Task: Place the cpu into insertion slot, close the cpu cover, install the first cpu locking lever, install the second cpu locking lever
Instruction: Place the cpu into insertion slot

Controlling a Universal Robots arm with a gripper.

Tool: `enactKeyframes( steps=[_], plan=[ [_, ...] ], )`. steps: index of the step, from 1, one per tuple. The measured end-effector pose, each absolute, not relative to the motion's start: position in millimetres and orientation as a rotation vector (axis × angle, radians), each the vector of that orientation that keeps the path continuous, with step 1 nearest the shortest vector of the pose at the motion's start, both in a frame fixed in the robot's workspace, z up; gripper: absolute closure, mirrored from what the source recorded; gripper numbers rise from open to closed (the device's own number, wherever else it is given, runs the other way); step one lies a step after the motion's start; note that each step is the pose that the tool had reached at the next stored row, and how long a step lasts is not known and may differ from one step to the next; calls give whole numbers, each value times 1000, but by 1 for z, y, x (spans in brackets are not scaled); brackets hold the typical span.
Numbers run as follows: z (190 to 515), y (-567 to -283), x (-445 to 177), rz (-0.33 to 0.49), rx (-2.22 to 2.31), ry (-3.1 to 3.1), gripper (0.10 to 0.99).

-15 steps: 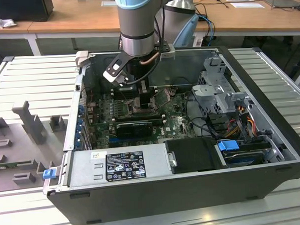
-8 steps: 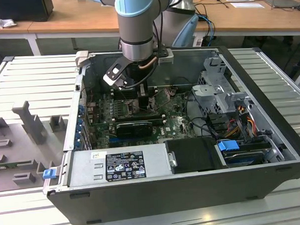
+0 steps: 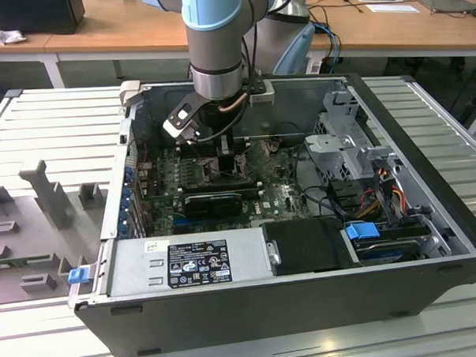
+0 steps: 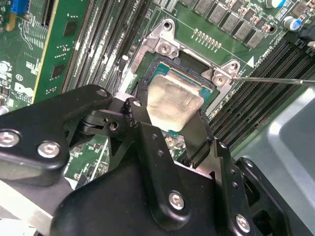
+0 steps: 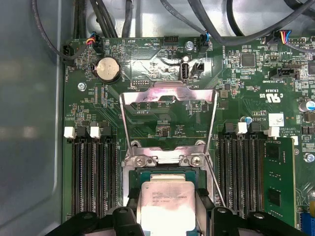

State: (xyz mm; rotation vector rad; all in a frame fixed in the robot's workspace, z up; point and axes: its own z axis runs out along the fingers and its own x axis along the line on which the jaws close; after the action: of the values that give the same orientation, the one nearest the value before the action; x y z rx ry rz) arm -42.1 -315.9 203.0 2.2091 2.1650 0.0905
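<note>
My gripper [image 3: 224,157] reaches down into an open computer case [image 3: 428,178] over the green board. In both wrist views its black fingers [image 4: 201,129] sit on two opposite sides of the cpu [image 4: 172,96], a silver-grey square, and look shut on it. The cpu [image 5: 165,199] lies at the insertion slot [image 4: 163,45], level with or just above its silvery rim [image 5: 162,158]; I cannot tell if it is seated. The cpu cover [image 5: 167,96] stands swung open beyond the socket. Thin lever rods [image 5: 123,123] run along the cover's sides, and one rod [image 4: 275,80] sticks out sideways.
Black memory slots [image 5: 93,172] flank the socket, with a green memory stick [image 5: 278,182] in one. A coin battery [image 5: 107,69] and cables [image 5: 113,17] lie past the cover. The power supply [image 3: 202,263] and drive cage [image 3: 347,134] crowd the case.
</note>
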Motion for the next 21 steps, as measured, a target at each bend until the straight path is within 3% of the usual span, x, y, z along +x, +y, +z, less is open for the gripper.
enactKeyframes(
  steps=[4,5,11,17,18,21],
  plan=[
    [203,-316,-42,91,2209,2165,549],
    [203,-316,-42,91,2209,2165,482],
    [210,-315,-42,91,2209,2165,498],
    [218,-315,-42,88,2208,2164,871],
    [219,-315,-42,88,2208,2164,980],
    [221,-315,-42,88,2208,2164,980]
  ],
)
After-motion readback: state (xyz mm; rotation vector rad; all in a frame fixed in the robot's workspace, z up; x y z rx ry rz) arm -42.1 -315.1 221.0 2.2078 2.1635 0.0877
